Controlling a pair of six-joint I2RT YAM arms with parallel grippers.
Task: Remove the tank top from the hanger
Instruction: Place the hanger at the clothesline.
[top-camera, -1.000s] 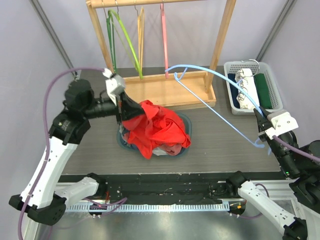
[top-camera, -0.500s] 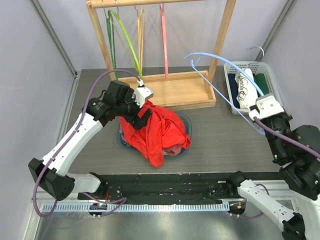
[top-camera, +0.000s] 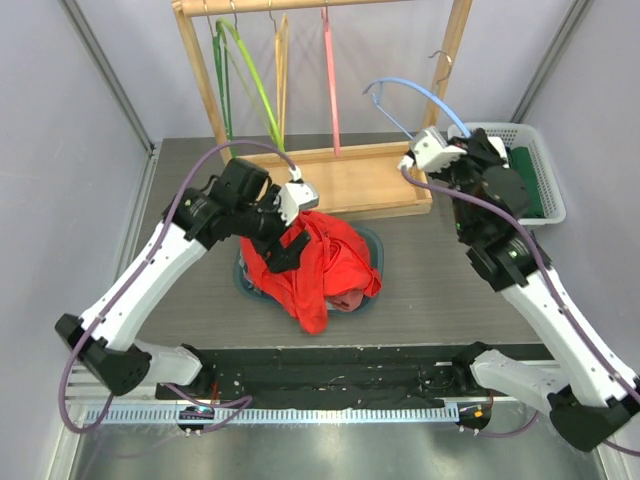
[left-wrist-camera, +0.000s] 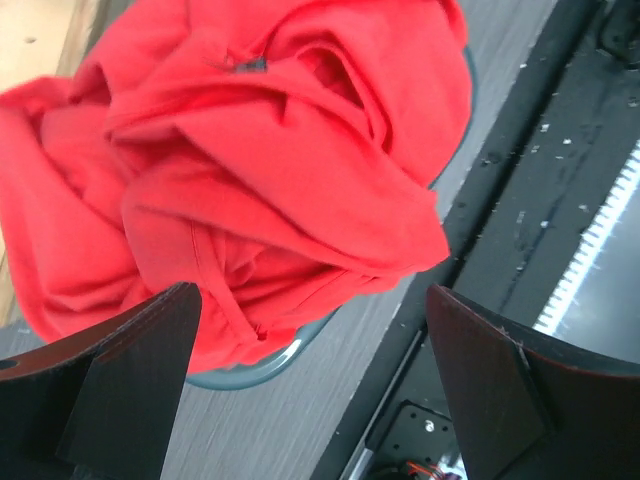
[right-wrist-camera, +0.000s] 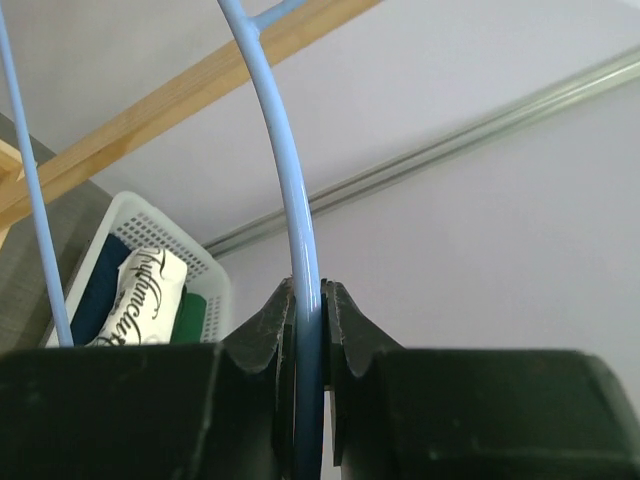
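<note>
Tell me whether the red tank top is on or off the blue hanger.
Off. The tank top lies in a crumpled heap; the right claw grips the blue hanger, bare, well apart from it.

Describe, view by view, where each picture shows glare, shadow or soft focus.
Top external: even light, white glare on the metal rail at the near edge. Left wrist: the red tank top is fairly sharp, the left gripper shows dark, soft fingers. Right wrist: the right gripper is near-black against the bright wall, shut on the blue hanger.
</note>
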